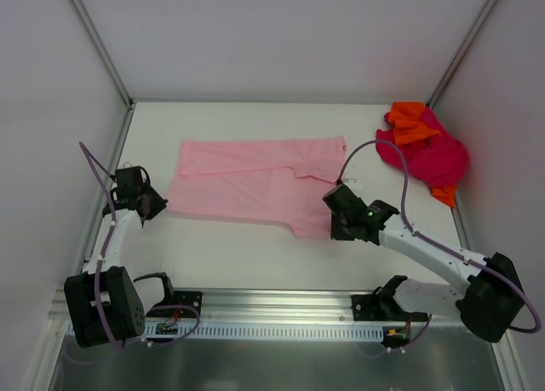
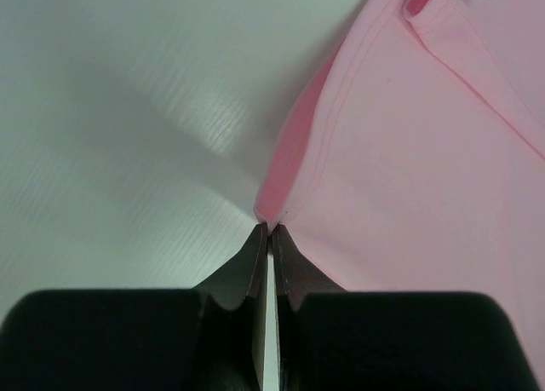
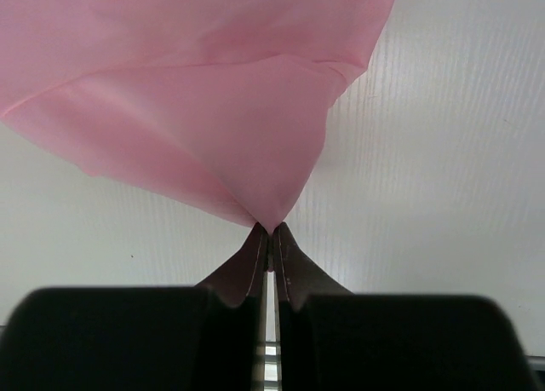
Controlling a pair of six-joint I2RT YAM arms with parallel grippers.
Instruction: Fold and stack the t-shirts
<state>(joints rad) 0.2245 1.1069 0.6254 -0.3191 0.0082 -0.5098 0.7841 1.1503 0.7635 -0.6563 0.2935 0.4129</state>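
Thin grips here: the left end effector (image 2: 269,229) pinches only the near-left corner of the pink t-shirt (image 1: 247,182), and the right end effector (image 3: 271,231) only a point of its near-right edge, so an uneven pull could slip the cloth free. Both arms reach low over the bench (image 1: 238,263), with the shirt spread out mid-bench.

Lab enclosure, white panels (image 1: 281,33), aluminium rails (image 1: 281,310)

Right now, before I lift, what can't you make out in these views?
Top view: orange t-shirt tangled into magenta t-shirt; its outline is hidden.
Top view: right gripper fingertips covered by its own wrist.
Both wrist views: pink t-shirt cut off by frame edges; number of pinched layers unclear.
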